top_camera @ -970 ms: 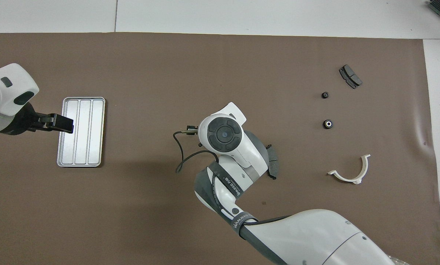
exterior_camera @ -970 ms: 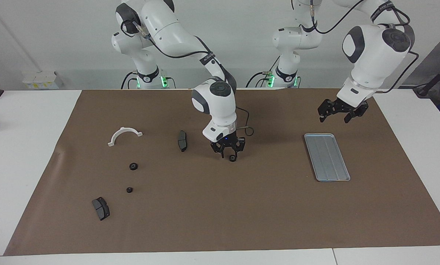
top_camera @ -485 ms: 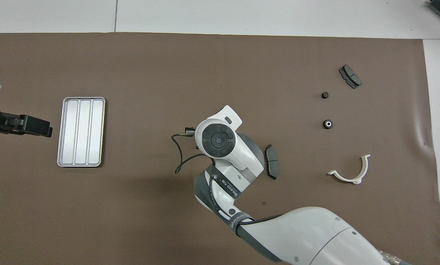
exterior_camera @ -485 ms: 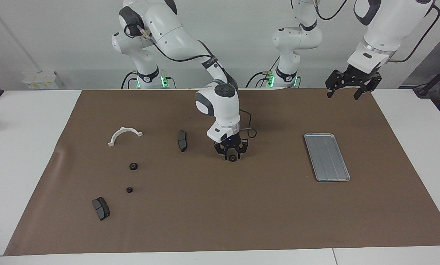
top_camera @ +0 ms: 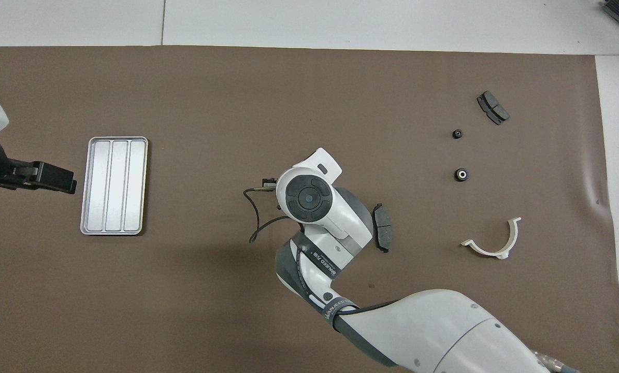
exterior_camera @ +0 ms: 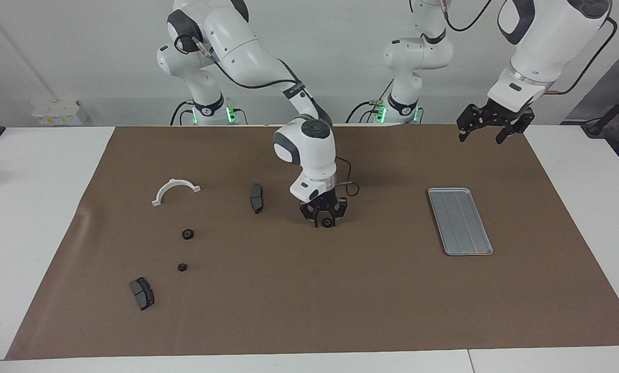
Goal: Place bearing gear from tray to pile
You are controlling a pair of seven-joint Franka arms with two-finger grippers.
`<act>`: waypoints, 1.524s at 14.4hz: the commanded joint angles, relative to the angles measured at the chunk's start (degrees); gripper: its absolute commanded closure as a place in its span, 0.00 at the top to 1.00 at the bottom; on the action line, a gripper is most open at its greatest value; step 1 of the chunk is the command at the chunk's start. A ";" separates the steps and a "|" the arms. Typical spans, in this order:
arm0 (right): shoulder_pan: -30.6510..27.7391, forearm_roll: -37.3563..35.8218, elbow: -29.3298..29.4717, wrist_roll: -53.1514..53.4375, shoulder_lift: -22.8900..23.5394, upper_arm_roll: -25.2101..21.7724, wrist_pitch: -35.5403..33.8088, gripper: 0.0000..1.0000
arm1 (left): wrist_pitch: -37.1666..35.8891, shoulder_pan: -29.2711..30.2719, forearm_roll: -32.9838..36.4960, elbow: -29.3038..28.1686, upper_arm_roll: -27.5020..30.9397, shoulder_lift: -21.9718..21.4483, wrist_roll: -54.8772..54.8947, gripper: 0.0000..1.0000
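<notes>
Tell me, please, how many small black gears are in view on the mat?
3: two gears lie loose toward the right arm's end, one nearer the robots than the other; a third gear sits at the right pincer mid-mat.

A plain white wall [exterior_camera: 81, 46] runs along the robots' end of the room, evenly and softly lit with no hard shadows. In front of it stands a white table [exterior_camera: 34, 207], most of its top covered by a brown mat [exterior_camera: 268, 300] [top_camera: 288, 93]. A small white box with yellow labels [exterior_camera: 56, 112] sits against the wall at the right arm's end.
</notes>
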 commanded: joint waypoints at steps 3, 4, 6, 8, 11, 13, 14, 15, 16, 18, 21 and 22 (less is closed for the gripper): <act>0.01 -1.45 -0.60 2.44 0.17 0.36 1.65 0.55 | -1.67 0.75 -0.14 3.79 -0.25 0.75 0.48 1.00; 0.10 -1.45 -0.60 2.52 0.25 0.36 1.74 0.55 | -1.84 0.75 -0.14 3.70 -0.25 0.66 0.48 1.00; 0.28 -1.45 -0.60 2.52 0.25 0.36 1.65 0.53 | -1.75 1.01 -0.58 3.35 -0.25 0.57 0.48 1.00; 0.19 -1.54 -0.87 2.44 0.25 0.36 1.82 0.50 | -1.66 1.01 -0.58 3.09 -0.25 0.48 0.39 1.00; 0.37 -1.54 -1.74 2.44 0.25 0.36 3.58 0.39 | -1.49 1.01 -0.49 1.43 -0.25 -0.22 0.13 1.00; 0.37 -1.45 -1.83 2.35 0.25 0.36 3.58 0.33 | -1.84 1.27 -0.49 1.42 -0.25 -0.22 0.13 1.00; 0.37 -1.45 -1.83 2.35 0.25 0.36 3.58 0.30 | -1.84 1.27 -0.49 1.42 -0.25 -0.22 0.13 1.00; 0.37 -1.45 -1.83 2.26 0.25 0.36 3.58 0.28 | -1.92 1.19 -0.49 1.42 -0.25 -0.22 0.13 1.00; 0.37 -1.54 -1.83 2.09 0.25 0.36 3.58 0.25 | -1.84 1.10 -0.49 1.42 -0.25 -0.22 0.13 1.00; 0.28 -1.54 -1.83 1.91 0.25 0.28 3.50 0.20 | -1.84 1.10 -0.49 1.42 -0.34 -0.22 0.04 1.00; -0.07 -1.71 -1.22 1.65 0.17 0.28 2.62 0.16 | -1.92 1.19 -0.49 1.42 -0.25 -0.22 0.04 1.00; -0.25 -1.80 -0.78 0.95 -0.01 0.19 1.92 0.15 | -1.84 1.19 -0.49 1.42 -0.25 -0.22 0.13 1.00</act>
